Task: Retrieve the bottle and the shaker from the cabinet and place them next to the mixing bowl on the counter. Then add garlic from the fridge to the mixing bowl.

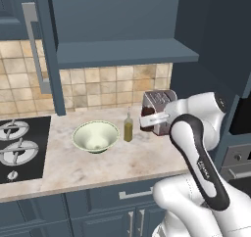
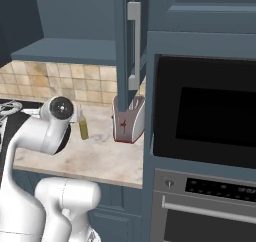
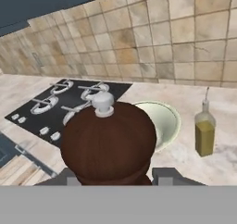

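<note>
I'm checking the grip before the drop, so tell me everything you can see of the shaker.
The shaker is a dark reddish-brown mill that looks like polished wood, with a rounded, bulging top and a small pale knob. In the hand view it stands upright between the fingers of the gripper, which is closed on its lower body. In the left base view it shows as a dark shape beside the toaster, right of the bottle. Its base is hidden.

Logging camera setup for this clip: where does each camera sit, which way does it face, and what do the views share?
Left base view: behind the arm on its left, looking down at the counter, mixing bowl and bottle; the white arm fills the lower right.
Right base view: behind on the right, facing toaster and oven; arm lower left.
Hand view: on the hand, looking past the shaker held in the gripper.
All three share the bottle.
</note>
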